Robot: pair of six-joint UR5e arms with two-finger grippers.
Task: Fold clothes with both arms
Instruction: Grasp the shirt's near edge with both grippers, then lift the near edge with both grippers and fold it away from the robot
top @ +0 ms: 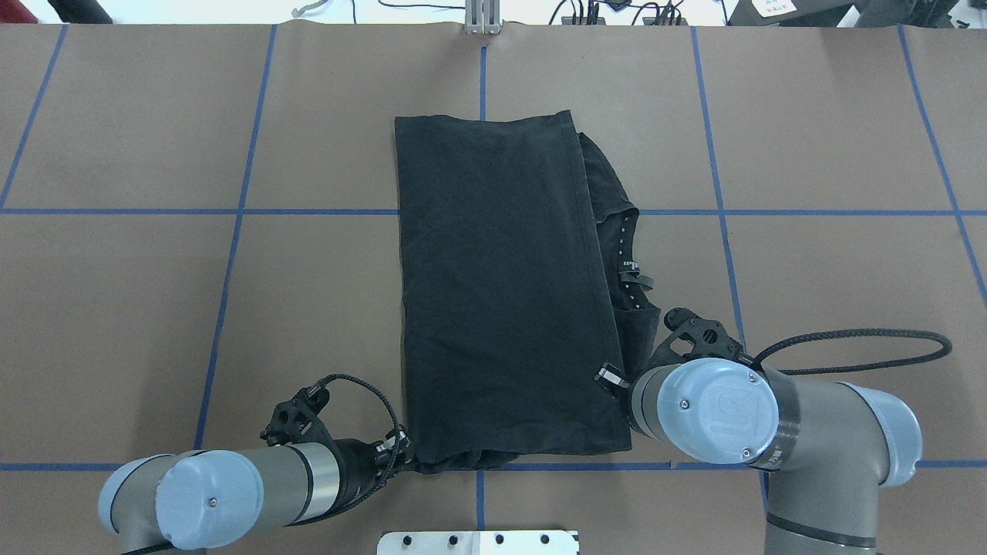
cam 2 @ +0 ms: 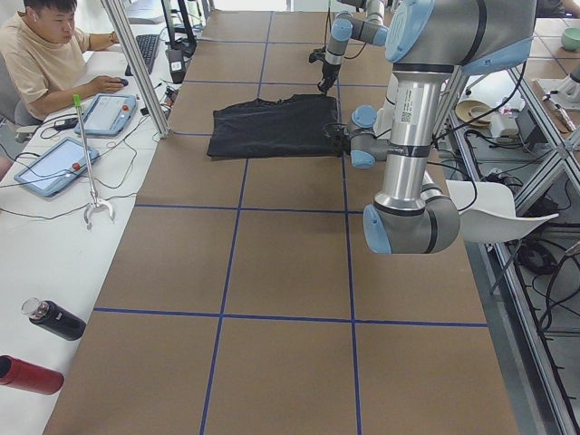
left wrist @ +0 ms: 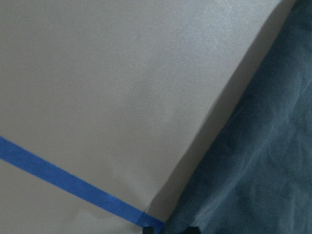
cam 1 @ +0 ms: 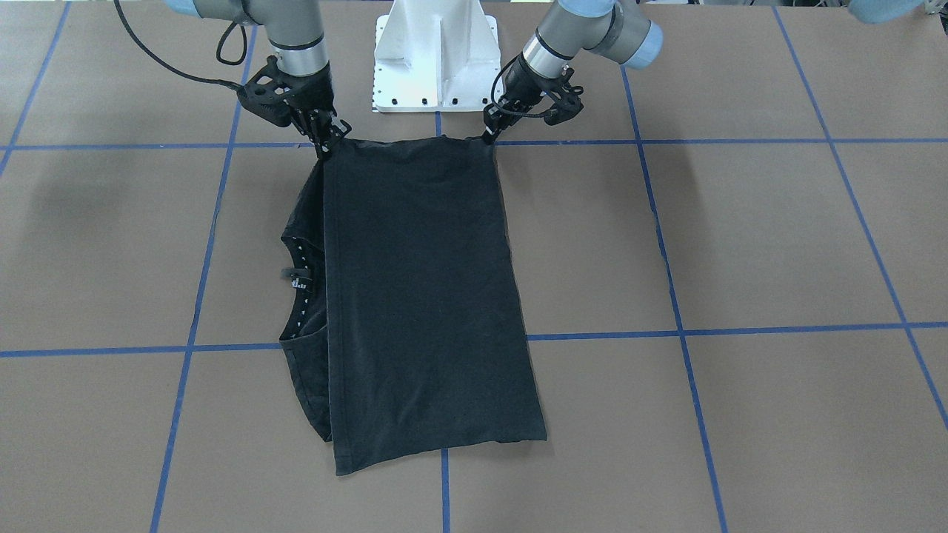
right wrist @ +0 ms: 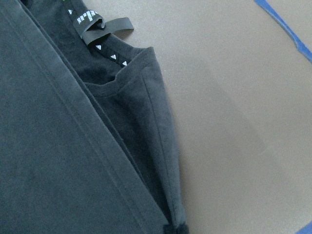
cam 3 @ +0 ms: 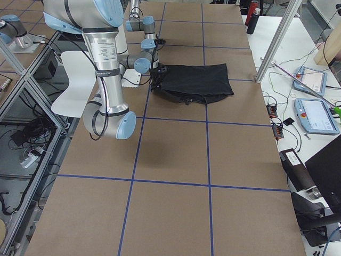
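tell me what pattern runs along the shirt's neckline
Small white triangles on the black neckline, clearest in the right wrist view.

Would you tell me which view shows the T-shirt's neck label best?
The right wrist-mounted view: the neck label is close, loop and white lettering clear. Front-facing and overhead views show it tiny at the T-shirt collar; side views cannot resolve it; the left wrist view misses it.

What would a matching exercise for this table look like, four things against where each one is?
Things:
1 left arm's fingers
2 right arm's fingers
3 neck label
4 white base

Places:
A inside the collar
B T-shirt's robot-side corner by the collar
C T-shirt's robot-side corner away from the collar
D off the cloth, beyond its robot-side edge

Pairs: 1-C, 2-B, 3-A, 4-D
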